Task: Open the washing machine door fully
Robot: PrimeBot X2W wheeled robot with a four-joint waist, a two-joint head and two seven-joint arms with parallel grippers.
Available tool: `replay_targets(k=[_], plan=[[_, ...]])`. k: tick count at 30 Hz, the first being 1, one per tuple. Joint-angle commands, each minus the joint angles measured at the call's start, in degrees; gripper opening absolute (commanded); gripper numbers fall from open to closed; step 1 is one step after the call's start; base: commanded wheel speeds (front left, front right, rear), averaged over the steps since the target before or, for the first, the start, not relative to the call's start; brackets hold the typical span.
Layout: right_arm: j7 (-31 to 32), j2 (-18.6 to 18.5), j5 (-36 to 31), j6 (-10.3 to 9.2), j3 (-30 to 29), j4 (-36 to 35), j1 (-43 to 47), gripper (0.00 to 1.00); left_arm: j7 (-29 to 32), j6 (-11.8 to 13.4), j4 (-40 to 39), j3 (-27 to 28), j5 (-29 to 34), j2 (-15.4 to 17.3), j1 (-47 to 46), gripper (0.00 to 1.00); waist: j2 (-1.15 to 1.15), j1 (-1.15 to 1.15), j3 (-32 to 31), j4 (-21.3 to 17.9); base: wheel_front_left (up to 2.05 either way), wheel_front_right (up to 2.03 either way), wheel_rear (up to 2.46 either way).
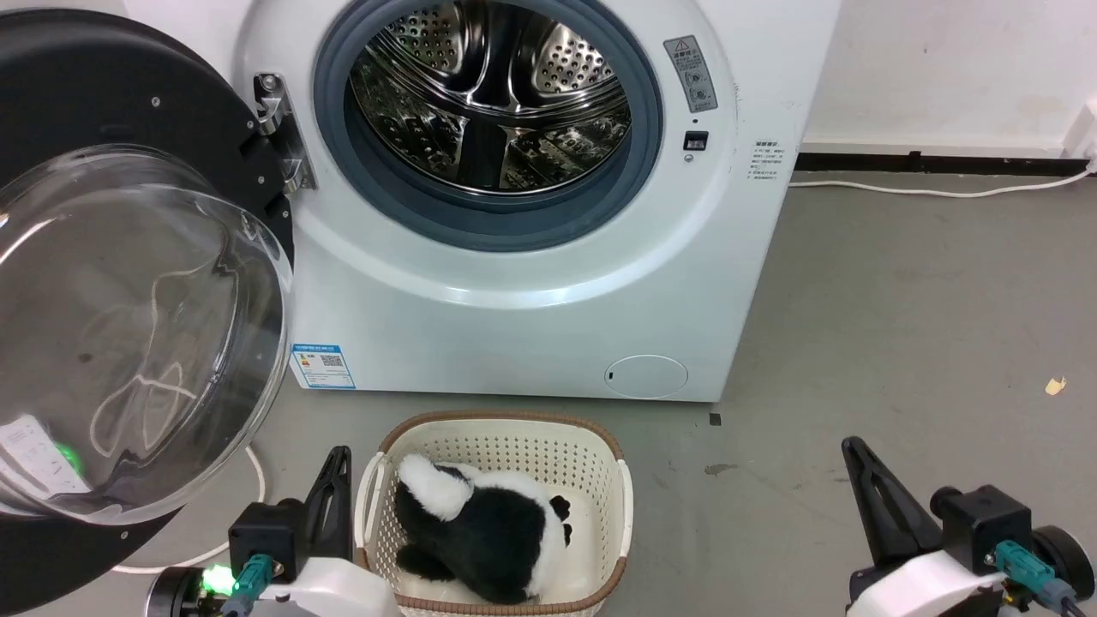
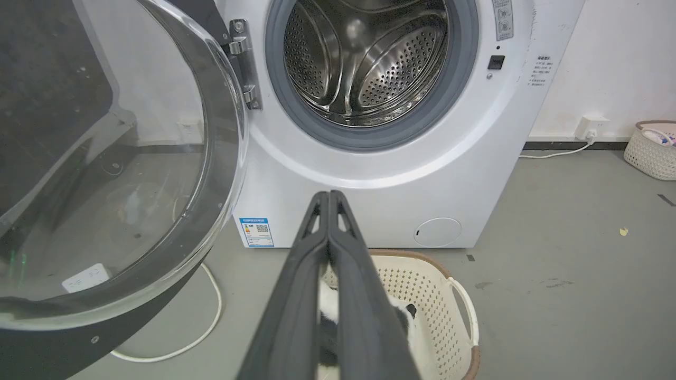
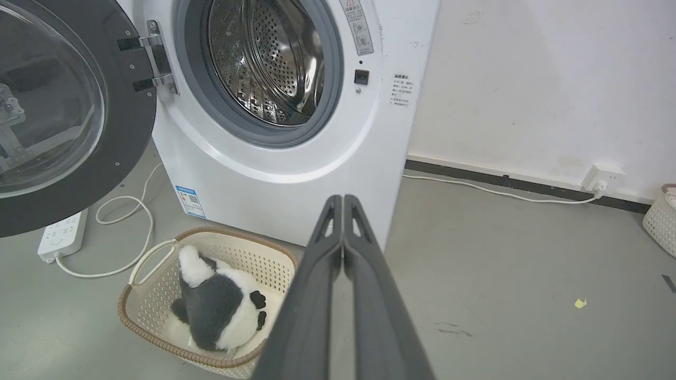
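Grey floor (image 1: 900, 343) lay open from two to five o'clock in the head view, marked by a small yellow scrap (image 1: 1055, 386) at four and a white cable (image 1: 934, 190) along the foot of the wall (image 1: 943, 68) at two. We saw the white washing machine (image 1: 514, 317) at twelve o'clock, its steel drum mouth (image 1: 488, 103) uncovered inside a grey rubber ring (image 1: 488, 227). The washing machine door (image 1: 128, 326) hung swung out on its metal hinge (image 1: 278, 128) at nine o'clock. Its clear glass bowl bulged toward us and its black rim was cut by the frame's left edge; we could not tell whether it had reached its full swing. The bowl's lower edge was near our left gripper (image 1: 343, 454) at seven o'clock, apart from it. That gripper's two dark fingers were pressed together with nothing between them. Our right gripper (image 1: 850, 446) at five o'clock also had its fingers pressed together, empty, with open floor on every side. At six o'clock, between the grippers and just before the machine, stood a cream basket (image 1: 514, 450) holding a black-and-white plush toy (image 1: 488, 531); the left gripper was just beside the basket's left rim. In the right wrist view a power strip (image 3: 60, 235) lay on the floor below the door at eight o'clock, and in the left wrist view a white cord (image 2: 220, 303) looped at seven.
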Motion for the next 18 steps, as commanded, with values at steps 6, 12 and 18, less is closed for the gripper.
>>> replay_targets(k=[6,12,18], plan=[[0.81,0.15,-0.47,0.04,0.32,0.15,-1.26,0.00,0.86,-0.27,-0.70,0.44,0.94,0.04,-1.16,0.00,0.00,0.00,0.13,-0.16,0.00,0.00,0.00],[1.51,0.16,-0.69,0.04,0.50,0.17,-1.63,0.00,1.56,-0.30,-1.06,0.77,1.35,0.05,-1.39,0.00,0.00,0.00,0.26,-0.33,0.00,0.00,0.00],[2.22,0.17,-0.91,0.04,0.67,0.20,-2.01,0.00,2.26,-0.32,-1.42,1.11,1.76,0.05,-1.62,0.00,0.00,0.00,0.39,-0.49,0.00,0.00,0.00]])
